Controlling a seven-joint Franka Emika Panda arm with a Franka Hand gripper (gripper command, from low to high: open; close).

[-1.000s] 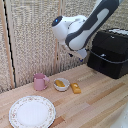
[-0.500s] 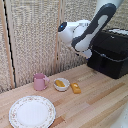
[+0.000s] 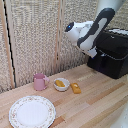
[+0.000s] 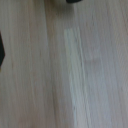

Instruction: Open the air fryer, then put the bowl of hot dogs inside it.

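Just beside the handle [image 3: 102, 56] hangs the tool [image 3: 96, 53].

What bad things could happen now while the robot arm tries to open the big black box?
The handle is black on the black air fryer, so the arm could miss it. The wrist view shows only blurry wood, no help for aiming. Later, the pink mug and loose yellow chunk sit close to the bowl and might get bumped.

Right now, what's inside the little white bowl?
The bowl holds orange-yellow food pieces, piled near its middle. What lies underneath them is covered, and the picture is too blurry to count them. Another orange chunk sits outside it on the wooden table.
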